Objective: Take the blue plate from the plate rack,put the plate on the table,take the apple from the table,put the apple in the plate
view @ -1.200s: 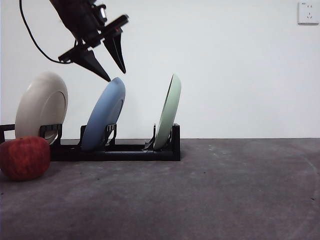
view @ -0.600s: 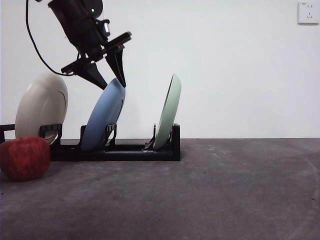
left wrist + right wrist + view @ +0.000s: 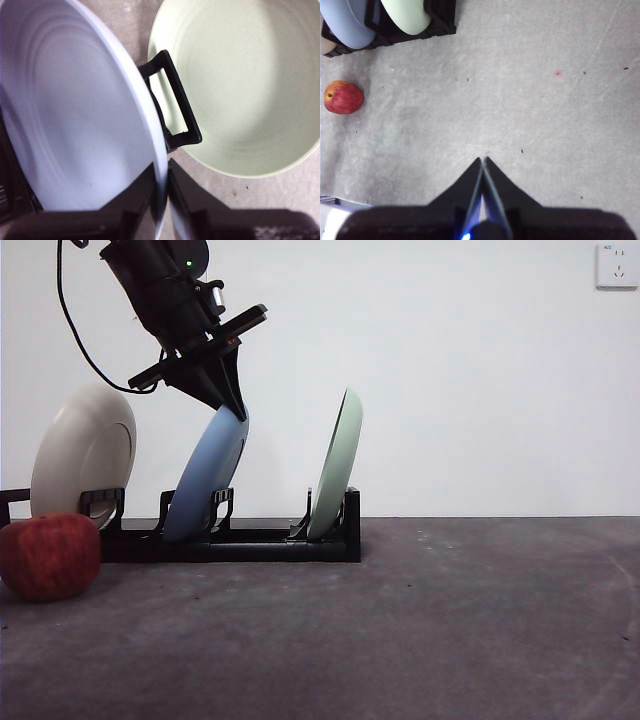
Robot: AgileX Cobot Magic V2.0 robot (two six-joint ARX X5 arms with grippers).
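Observation:
The blue plate (image 3: 207, 480) stands tilted in the middle slot of the black plate rack (image 3: 230, 538). My left gripper (image 3: 235, 412) has come down on the plate's top rim and is shut on it. The left wrist view shows the rim of the blue plate (image 3: 75, 120) pinched between the two jaws of the left gripper (image 3: 161, 200). The red apple (image 3: 48, 556) rests on the table (image 3: 400, 620) at the left, in front of the rack. My right gripper (image 3: 483, 165) hangs shut high over bare table, far from the apple (image 3: 343, 97).
A cream-white plate (image 3: 84, 458) stands in the rack's left slot and a pale green plate (image 3: 337, 465) in its right slot, both close to the blue one. A white wall with a socket (image 3: 616, 264) is behind.
The left gripper came down from just above the blue plate and closed its jaws on the plate's top rim. Plates and apple have not moved.

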